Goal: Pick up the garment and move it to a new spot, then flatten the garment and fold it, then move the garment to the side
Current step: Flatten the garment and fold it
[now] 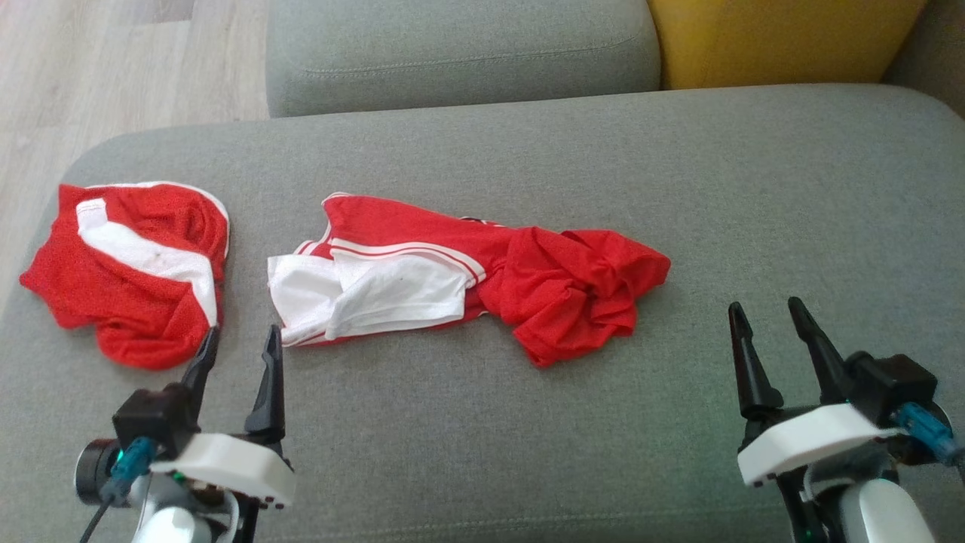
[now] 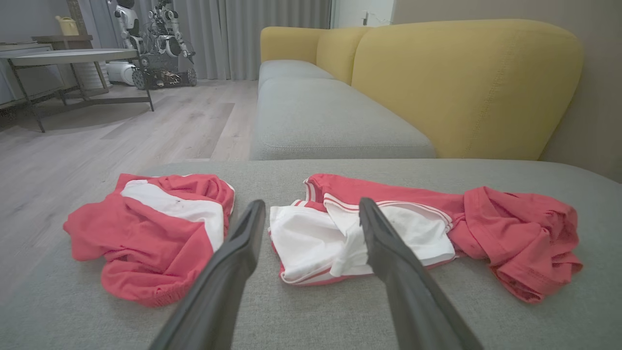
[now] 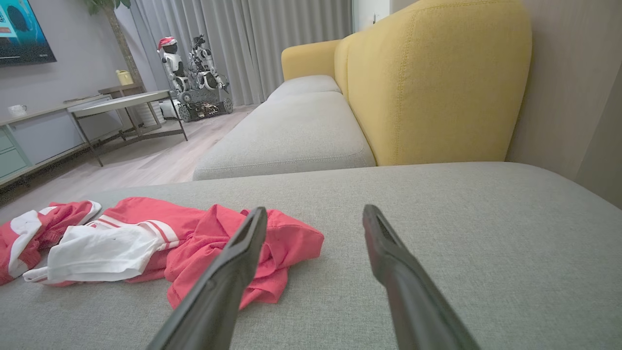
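The two long dark fingers [image 1: 269,377] of the left gripper [image 1: 242,332] are standing moderately apart and are holding nothing. They are tapering to narrow tips and pointing at the gap between two heaps of cloth. In the head view one tip is overlapping the lower edge of the smaller heap; whether it is touching cannot be told. The right gripper [image 1: 765,305] is likewise keeping its smooth black fingers [image 1: 748,362] spread and empty, and they are hanging over bare upholstery well to the right of the cloth.

Just beyond the left fingertips a long red mesh garment with a white panel and red-and-white striped trim [image 1: 490,271] is lying across the middle of the seat. Its white end is sitting flattish and folded over near the left gripper, while its red end is bunching into thick, soft wrinkles toward the right. To its left, apart from it, a smaller crumpled red cloth with a broad white band [image 1: 128,279] is resting near the cushion's edge.

Both are lying on a grey woven sofa seat [image 1: 678,188] with a coarse, even weave and rounded corners. Behind it a second grey cushion [image 1: 460,53] and a yellow padded backrest [image 1: 776,38] are showing, and pale wood-plank floor [image 1: 113,60] is running alongside.
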Available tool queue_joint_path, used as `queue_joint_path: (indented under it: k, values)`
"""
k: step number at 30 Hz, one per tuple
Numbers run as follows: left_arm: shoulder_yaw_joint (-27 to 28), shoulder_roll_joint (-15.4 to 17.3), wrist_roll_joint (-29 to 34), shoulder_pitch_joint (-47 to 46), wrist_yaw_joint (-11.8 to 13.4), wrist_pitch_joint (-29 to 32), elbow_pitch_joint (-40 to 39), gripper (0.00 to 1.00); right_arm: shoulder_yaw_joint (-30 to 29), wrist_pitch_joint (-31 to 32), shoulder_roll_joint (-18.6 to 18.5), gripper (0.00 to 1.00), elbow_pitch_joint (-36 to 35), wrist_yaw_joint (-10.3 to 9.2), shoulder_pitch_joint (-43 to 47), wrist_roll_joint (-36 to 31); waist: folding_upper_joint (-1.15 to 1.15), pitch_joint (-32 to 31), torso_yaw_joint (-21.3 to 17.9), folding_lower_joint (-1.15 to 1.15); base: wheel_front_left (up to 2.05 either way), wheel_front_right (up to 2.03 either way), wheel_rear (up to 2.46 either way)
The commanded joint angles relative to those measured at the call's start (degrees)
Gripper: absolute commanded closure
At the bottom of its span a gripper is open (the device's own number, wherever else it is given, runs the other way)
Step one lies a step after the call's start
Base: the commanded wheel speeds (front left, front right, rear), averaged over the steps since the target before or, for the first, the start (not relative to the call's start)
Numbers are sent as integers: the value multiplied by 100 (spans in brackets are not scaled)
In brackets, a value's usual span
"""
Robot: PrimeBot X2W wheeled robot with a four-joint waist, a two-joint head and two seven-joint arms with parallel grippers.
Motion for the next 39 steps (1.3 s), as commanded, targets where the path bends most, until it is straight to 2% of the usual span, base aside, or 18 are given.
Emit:
queue_joint_path:
  k: [1,23,30,39]
  values:
    - [199,152,32,-199,49,-9,-217,0,114,19,-28,0,-247,-4,-143,-51,0,1,3,0,0,0,0]
    - [136,188,-6,-259,139,36,-287,0,147,56,-28,0,-193,-4,-214,-95,0,110,48,0,0,0,0]
    - [83,189,18,-457,100,15,-310,0,738,111,-28,0,106,-4,-410,-219,0,377,154,0,0,0,0]
    - [-51,96,86,-976,-25,-95,-235,0,1730,-75,-28,0,1266,-4,-1156,-336,0,967,473,0,0,0,0]
